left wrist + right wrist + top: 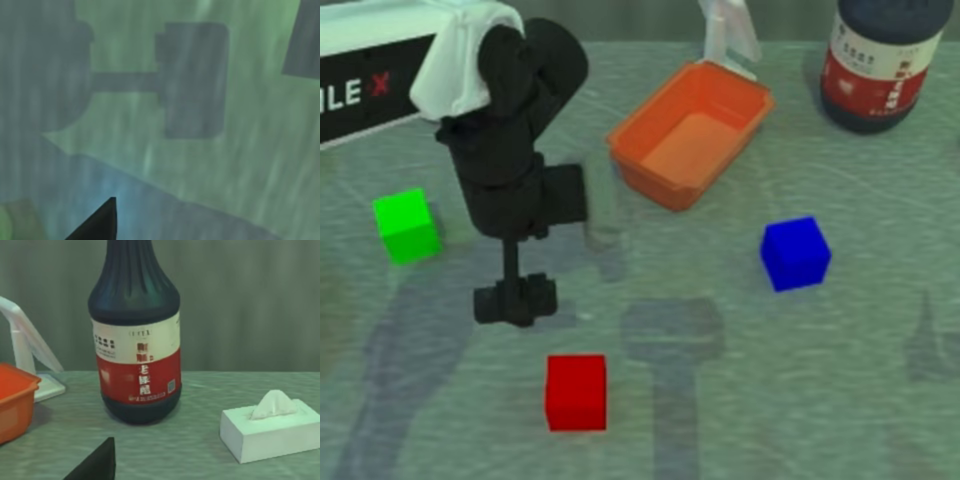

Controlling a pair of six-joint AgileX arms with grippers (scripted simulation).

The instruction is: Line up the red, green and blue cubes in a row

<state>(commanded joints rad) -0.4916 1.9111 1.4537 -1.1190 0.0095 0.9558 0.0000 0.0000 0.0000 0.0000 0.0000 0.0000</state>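
While hovering, left gripper (515, 300): above the tabletop (740, 400), between green cube (407, 226) and red cube (576, 392)
Fingers: state cannot be told
Blue cube (795, 253): right, apart

tray (665, 170) rear centre | bottle (880, 60) rear right | three cubes: left (407, 226), front centre (576, 392), right (795, 253) | left gripper (515, 300) between left and front cubes
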